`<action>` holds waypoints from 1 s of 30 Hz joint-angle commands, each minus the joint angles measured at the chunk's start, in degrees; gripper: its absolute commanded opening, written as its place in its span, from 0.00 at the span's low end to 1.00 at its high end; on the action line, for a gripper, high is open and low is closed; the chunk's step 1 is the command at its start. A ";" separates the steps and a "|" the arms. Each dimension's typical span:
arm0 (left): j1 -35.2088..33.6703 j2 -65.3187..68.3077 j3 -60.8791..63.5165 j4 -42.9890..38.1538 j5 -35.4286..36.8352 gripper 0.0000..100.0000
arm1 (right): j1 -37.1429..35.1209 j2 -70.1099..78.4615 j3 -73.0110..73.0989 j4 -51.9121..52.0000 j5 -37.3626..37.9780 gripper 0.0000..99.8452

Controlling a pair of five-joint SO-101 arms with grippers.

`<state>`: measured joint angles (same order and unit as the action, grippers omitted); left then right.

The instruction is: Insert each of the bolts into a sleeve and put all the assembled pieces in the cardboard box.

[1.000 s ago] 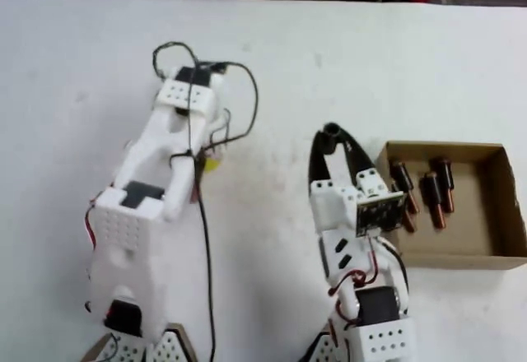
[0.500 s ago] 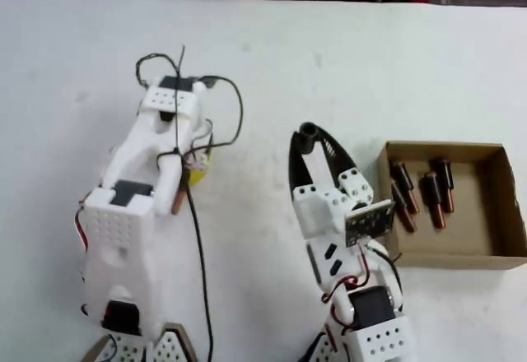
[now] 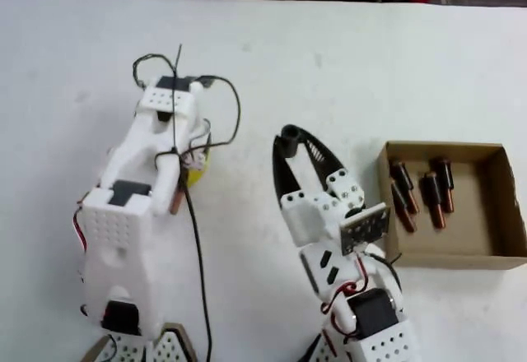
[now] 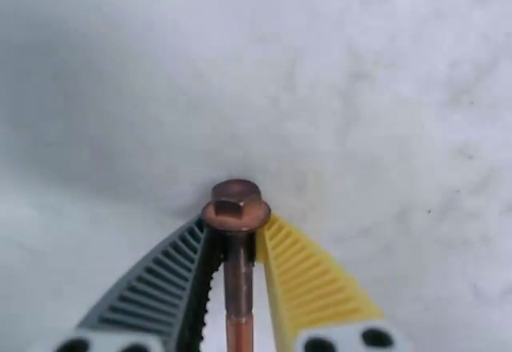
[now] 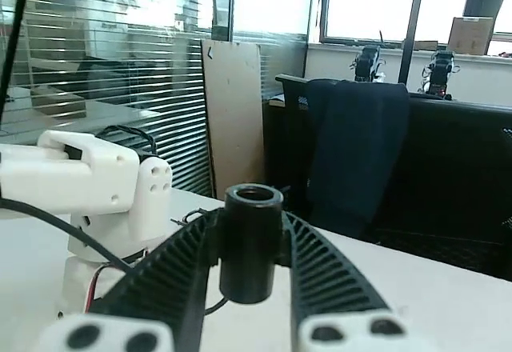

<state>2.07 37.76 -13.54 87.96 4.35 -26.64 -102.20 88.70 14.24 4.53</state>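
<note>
My left gripper (image 4: 234, 228) is shut on a copper bolt (image 4: 234, 208), hex head out past the fingertips, shank running back between the grey and yellow fingers, close above the white table. From above, the left arm (image 3: 140, 189) stands at the left with the bolt's shank (image 3: 177, 199) showing beside it. My right gripper (image 5: 250, 244) is shut on a black sleeve (image 5: 251, 240), held upright with its open end up; from above the black sleeve (image 3: 290, 140) is at the tips of the black fingers, mid-table. The cardboard box (image 3: 494, 206) at the right holds four assembled pieces (image 3: 422, 191).
The white table (image 3: 346, 58) stretches bare toward its far edge. The left arm's black cable (image 3: 198, 239) trails over the table between the two arms. The left arm's white body (image 5: 96, 184) rises close beside the sleeve in the right wrist view.
The right gripper with the sleeve has swung left, away from the box, toward the left arm. The left arm shifted slightly left and nearer, then held still.
</note>
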 commanded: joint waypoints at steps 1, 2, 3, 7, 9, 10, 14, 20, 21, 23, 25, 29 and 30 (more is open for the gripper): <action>-0.84 -0.48 -4.31 3.52 -0.70 0.02 | -0.31 -0.57 -3.43 1.63 -0.09 0.02; -0.84 -0.57 -5.27 4.40 -0.79 0.02 | -0.40 -0.57 -3.43 1.80 -0.09 0.02; -1.01 -0.75 -6.24 5.01 -0.79 0.02 | -0.40 -0.57 -3.43 1.63 -0.09 0.02; -1.98 -0.84 -10.90 5.71 -0.79 0.02 | -2.15 -0.40 -3.60 1.71 -0.09 0.02; -2.68 -0.75 -13.10 5.36 -0.70 0.02 | -2.86 0.84 -3.87 1.63 -0.09 0.02; -2.95 -0.40 -14.07 5.36 -0.79 0.02 | -2.86 1.98 -4.31 1.54 -0.09 0.02; -4.44 -0.22 -13.27 0.09 -0.88 0.02 | -3.03 9.01 -8.62 1.54 -0.35 0.02; -5.05 -0.66 -5.63 -9.67 -0.88 0.02 | -3.12 19.82 -11.96 -0.04 -0.62 0.02; -5.14 -0.75 -4.31 -11.87 -0.88 0.02 | -3.12 21.05 -11.43 -1.45 -0.62 0.02; -5.14 -0.75 -2.11 -15.30 -0.88 0.02 | -3.12 22.55 -10.02 -4.53 -0.62 0.02; -4.70 -0.57 -0.88 -16.26 -0.88 0.02 | -3.12 22.81 -8.26 -6.55 -0.62 0.02; -5.05 -0.22 -0.35 -16.53 -0.88 0.02 | -3.12 22.81 -6.59 -7.96 -0.62 0.02; -5.05 -0.13 -0.26 -16.53 -0.88 0.02 | -3.12 22.81 -6.59 -7.87 -0.62 0.02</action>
<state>-2.51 37.76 -14.07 73.36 4.18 -29.54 -79.52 82.81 8.18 4.53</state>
